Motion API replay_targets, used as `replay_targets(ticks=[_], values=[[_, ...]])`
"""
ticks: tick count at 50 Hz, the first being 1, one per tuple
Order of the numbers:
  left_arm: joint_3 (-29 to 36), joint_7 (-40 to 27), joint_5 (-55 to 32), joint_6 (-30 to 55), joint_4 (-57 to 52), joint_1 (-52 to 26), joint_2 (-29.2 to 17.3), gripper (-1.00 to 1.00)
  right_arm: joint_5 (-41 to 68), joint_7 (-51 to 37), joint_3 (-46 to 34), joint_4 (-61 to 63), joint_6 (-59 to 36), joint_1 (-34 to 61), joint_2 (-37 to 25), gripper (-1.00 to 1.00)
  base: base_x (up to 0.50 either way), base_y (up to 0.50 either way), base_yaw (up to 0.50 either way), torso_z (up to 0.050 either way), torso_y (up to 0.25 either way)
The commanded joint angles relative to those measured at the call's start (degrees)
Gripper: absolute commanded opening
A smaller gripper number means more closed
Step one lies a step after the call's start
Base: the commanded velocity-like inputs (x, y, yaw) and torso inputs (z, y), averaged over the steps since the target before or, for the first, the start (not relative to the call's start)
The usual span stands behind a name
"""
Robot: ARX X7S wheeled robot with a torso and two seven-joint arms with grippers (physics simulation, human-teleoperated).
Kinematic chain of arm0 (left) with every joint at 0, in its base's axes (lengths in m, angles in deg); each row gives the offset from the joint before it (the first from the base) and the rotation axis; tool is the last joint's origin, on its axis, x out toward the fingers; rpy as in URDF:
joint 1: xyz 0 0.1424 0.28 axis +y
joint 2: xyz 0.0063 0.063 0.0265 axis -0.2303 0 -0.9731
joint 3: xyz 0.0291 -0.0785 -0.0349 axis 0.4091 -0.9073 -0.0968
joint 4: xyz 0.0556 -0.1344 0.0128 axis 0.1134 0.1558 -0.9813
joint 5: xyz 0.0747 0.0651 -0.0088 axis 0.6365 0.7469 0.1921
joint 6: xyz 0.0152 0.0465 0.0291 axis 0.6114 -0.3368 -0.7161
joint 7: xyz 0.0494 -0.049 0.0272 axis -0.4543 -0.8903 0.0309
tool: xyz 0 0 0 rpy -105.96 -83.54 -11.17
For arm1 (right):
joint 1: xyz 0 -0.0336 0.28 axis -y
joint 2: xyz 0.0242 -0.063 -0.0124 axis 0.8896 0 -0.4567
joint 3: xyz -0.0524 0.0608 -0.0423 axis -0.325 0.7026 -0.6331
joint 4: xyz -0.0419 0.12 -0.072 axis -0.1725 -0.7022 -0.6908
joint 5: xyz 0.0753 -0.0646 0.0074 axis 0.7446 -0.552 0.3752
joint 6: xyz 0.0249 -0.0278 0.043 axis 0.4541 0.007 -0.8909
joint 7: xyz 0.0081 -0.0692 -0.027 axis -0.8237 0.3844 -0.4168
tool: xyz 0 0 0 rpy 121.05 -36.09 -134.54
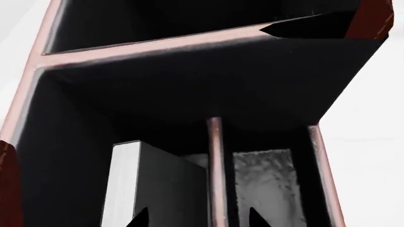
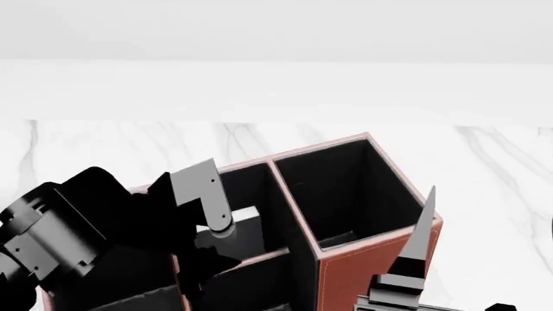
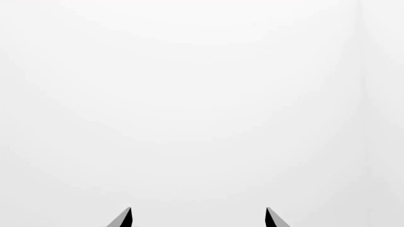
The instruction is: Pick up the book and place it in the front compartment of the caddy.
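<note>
White marble with faint grey veins makes up the table (image 2: 484, 168), behind which a plain pale wall is seen in the head view. On it the caddy (image 2: 363, 272) is set, a red-brown leather-look box with a black interior and pale pink rims, split by dividers into several cells. The book (image 2: 246, 227) is seen as a thin black-covered slab with a white page edge, standing upright inside a cell on the caddy's left side, at about 8 o'clock from the large open cell at the centre of the head view. In the left wrist view the book (image 1: 158, 189) is shown against a pink-rimmed divider, with a grey-mottled cell floor on the divider's other side. The left hand (image 2: 212, 214) is held over that cell, directly above the book; in its wrist view the two fingertips (image 1: 140, 220) are spread, one in front of the book's cover and one beyond the divider, and nothing is clamped between them. The right hand (image 2: 419, 246) is seen at 4 o'clock from the caddy, just outside its red wall; its fingertips (image 3: 123, 218) are parted before blank white, with nothing held.
</note>
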Motion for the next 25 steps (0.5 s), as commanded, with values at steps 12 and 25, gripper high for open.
replay_targets(ticks=[12,25], values=[[-8.8,-30.5,-8.9,16.5,-52.9,5.9,-22.8,1.0,0.4,-0.9,-0.7,1.8,-1.4,1.0,0.2,1.0,0.0,0.0,0.0,0.0,0.0],[-13.5,-51.4,-9.5,9.8,-78.3,19.7,-33.0,1.0,0.3,-1.4,-1.5,2.7,-2.2,1.8,0.4,1.0,0.0,0.0,0.0,0.0,0.0]])
